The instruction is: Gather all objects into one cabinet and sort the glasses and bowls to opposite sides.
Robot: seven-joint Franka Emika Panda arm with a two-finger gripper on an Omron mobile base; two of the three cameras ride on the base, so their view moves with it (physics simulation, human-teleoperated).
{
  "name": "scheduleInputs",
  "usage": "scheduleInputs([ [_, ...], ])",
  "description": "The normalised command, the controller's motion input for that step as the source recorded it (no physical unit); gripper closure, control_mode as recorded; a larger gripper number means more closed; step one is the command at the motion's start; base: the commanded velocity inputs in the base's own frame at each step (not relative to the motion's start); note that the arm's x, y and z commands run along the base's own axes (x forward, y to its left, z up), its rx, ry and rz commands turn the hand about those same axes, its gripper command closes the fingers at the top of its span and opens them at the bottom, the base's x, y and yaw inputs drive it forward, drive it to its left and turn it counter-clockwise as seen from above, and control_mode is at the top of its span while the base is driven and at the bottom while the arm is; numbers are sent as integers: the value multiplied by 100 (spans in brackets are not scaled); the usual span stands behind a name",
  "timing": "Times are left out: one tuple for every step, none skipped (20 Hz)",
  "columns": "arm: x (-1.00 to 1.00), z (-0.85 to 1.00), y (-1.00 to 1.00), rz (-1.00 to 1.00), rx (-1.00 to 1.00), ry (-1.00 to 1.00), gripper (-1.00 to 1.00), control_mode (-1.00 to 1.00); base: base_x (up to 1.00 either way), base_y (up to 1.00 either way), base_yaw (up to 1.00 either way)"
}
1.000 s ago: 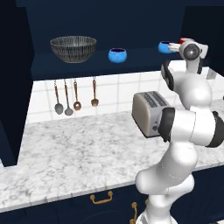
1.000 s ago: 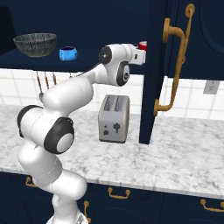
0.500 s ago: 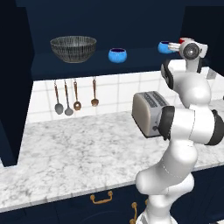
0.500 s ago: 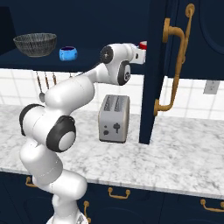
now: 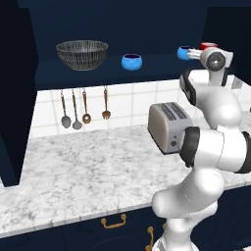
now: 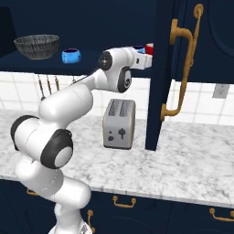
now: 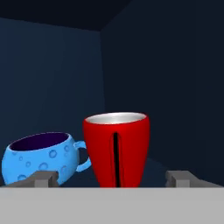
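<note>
Red mug (image 7: 116, 148) stands upright on the cabinet (image 5: 98, 71) shelf at its right end, between the spread fingertips (image 7: 43, 178) of the gripper (image 7: 114, 179), which is open and not touching it. A blue cup (image 7: 40, 160) sits just left of the mug in the hand view. Farther left on the shelf stand another blue cup (image 5: 131, 62) and the grey bowl (image 5: 82, 54).

On the cabinet shelf (image 5: 98, 74), the grey striped bowl (image 5: 82, 54) sits at the left, a blue cup (image 5: 131, 62) well to its right. Farther right along the shelf, a second blue cup (image 5: 185, 52) and the red mug (image 5: 208, 46) stand just behind the arm's wrist (image 5: 214, 60). Below the shelf, utensils (image 5: 83, 108) hang on the tiled wall; a toaster (image 5: 168, 126) stands on the marble counter (image 5: 88, 171).
</note>
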Motion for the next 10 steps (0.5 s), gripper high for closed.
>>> scheduleInputs([
  [-34,0,39,7,0,-4,-100,-100,0,0,0],
  [-36,0,44,10,0,-1,-100,-100,0,0,0],
  [-44,0,54,14,0,0,-100,-100,0,0,0],
  [-44,4,54,18,0,0,-100,-100,0,0,0],
  [-28,13,60,24,0,0,-100,-100,0,0,0],
  [-16,19,48,27,0,0,-100,-100,0,0,0],
  [-9,16,59,27,0,3,-100,-100,0,0,0],
  [-13,19,54,30,0,5,-100,-100,0,0,0],
  [-12,20,58,30,0,9,-100,-100,0,0,0],
  [-10,19,61,29,0,9,-100,-100,0,0,0],
])
